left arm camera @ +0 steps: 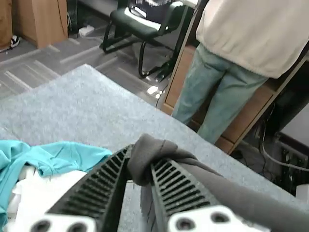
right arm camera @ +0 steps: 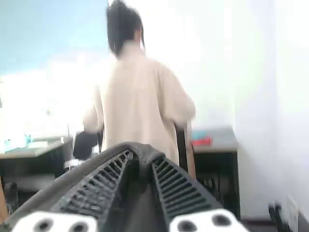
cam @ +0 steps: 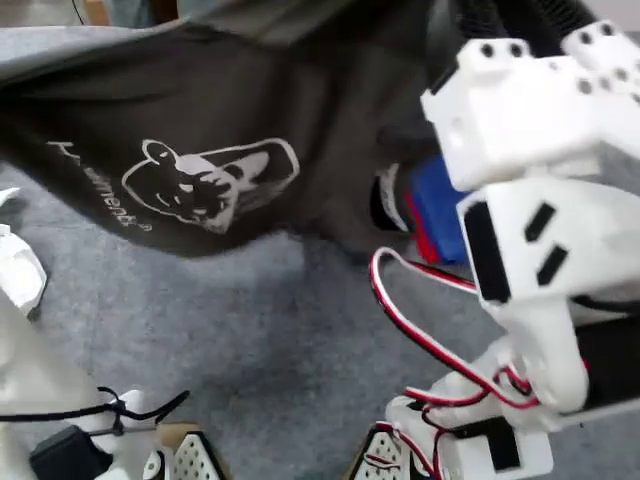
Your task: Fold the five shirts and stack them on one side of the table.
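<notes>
- Pinching a bunched fold of the dark shirt (left arm camera: 161, 147), the left hand (left arm camera: 140, 162) tilts down, worktop (left arm camera: 87, 106) beneath it.
- The right hand (right arm camera: 142, 159) points level, clamped shut on dark shirt cloth too.

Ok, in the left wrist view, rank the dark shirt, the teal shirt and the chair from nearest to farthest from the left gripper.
1. dark shirt: pinched in the left gripper itself, touching both fingers.
2. teal shirt: lying on the table, close beside the gripper.
3. chair: standing well past the table's far edge, out in the room.
</notes>
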You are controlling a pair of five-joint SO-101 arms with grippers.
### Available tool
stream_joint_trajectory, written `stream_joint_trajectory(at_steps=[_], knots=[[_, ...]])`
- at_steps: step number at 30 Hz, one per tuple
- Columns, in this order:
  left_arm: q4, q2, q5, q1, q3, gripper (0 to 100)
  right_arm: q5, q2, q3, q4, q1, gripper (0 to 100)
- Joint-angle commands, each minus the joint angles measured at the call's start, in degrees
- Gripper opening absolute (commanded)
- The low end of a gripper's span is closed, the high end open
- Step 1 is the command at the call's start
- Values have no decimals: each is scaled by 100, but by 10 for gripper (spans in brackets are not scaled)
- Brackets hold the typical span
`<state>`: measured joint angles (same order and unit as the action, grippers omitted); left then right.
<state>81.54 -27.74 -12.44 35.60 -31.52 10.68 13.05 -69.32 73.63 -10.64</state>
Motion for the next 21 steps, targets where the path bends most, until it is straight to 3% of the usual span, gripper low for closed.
stream_joint_trajectory(at_steps=[1, 10, 18, 21], knots=[[466, -88, -18, 92, -1156, 28, -26, 268, -180, -387, 141, 14], [1943, -132, -9, 92, -3284, 28, 0, 857, -198, 897, 123, 15], [1934, -1556, 0, 92, -2738, 28, 0, 1543, -163, 1125, 123, 15], [1916, -2075, 369, 92, -2545, 28, 0, 1727, -171, 1178, 123, 15]])
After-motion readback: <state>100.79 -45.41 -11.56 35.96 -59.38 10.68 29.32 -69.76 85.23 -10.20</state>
